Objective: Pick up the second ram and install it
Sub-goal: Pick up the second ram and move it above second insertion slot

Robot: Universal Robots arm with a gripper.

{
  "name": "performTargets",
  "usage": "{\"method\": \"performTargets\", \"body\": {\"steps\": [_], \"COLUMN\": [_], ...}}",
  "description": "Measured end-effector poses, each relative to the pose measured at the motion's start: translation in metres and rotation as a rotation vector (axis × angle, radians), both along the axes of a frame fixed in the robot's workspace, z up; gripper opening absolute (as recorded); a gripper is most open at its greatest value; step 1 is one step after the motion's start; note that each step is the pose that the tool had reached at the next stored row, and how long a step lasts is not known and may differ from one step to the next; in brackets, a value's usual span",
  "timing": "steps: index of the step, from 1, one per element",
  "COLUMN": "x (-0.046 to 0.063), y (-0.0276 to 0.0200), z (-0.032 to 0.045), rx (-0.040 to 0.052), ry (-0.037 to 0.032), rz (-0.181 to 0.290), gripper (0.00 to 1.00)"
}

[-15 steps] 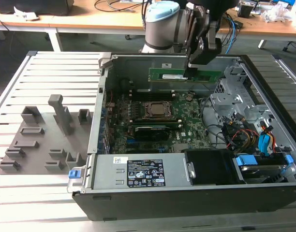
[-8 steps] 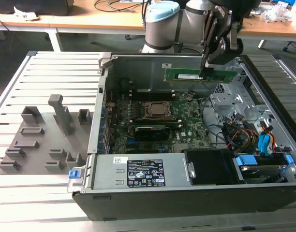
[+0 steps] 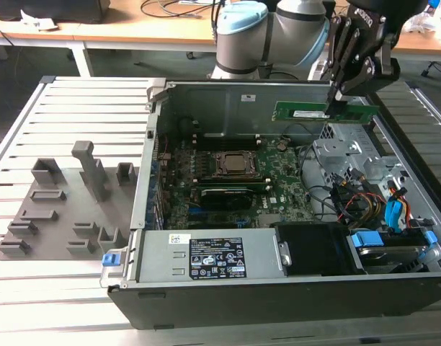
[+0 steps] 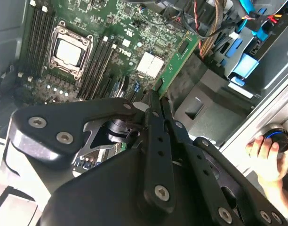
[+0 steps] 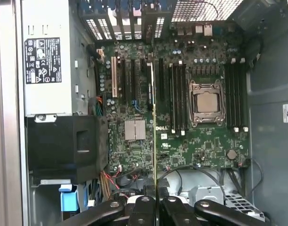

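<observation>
The second ram (image 3: 307,113) is a long green stick with a white label, held level in the air over the far side of the open computer case (image 3: 206,295). My gripper (image 3: 336,99) is shut on it near its middle, slightly toward the exterior view's right. In the first wrist view the ram (image 5: 155,122) shows edge-on as a thin line running out from between the fingers (image 5: 143,207). It hangs over the motherboard (image 5: 134,160), between the expansion slots and the black memory slots (image 5: 177,94) beside the CPU socket (image 5: 207,101). In the second wrist view the ram (image 4: 174,66) sticks out past my gripper (image 4: 156,106).
The CPU socket (image 3: 235,164) sits mid-board. A power supply (image 3: 213,256) lines the near wall, with drive bays and cable bundles (image 3: 364,202) on the exterior view's right. A grey holder tray (image 3: 62,209) lies outside the case. A person's hand (image 4: 266,157) rests by the case edge.
</observation>
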State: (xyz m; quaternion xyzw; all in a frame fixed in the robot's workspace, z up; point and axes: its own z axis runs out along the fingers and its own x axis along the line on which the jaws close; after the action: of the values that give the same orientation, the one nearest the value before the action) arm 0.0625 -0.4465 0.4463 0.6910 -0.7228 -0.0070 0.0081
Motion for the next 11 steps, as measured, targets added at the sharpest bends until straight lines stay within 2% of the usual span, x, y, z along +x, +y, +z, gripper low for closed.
{"method": "performTargets", "body": {"steps": [5,9,11], "x": [0.016,0.042,0.043], "y": [0.0004,0.0026,0.0030], "z": [-0.0032,-0.0041,-0.0040], "rx": [0.0001,-0.0003,-0.0005], "ry": [0.0022,0.0040,0.0040], "rz": [0.000,0.000,0.000], "gripper": [0.13,0.13,0.13]}}
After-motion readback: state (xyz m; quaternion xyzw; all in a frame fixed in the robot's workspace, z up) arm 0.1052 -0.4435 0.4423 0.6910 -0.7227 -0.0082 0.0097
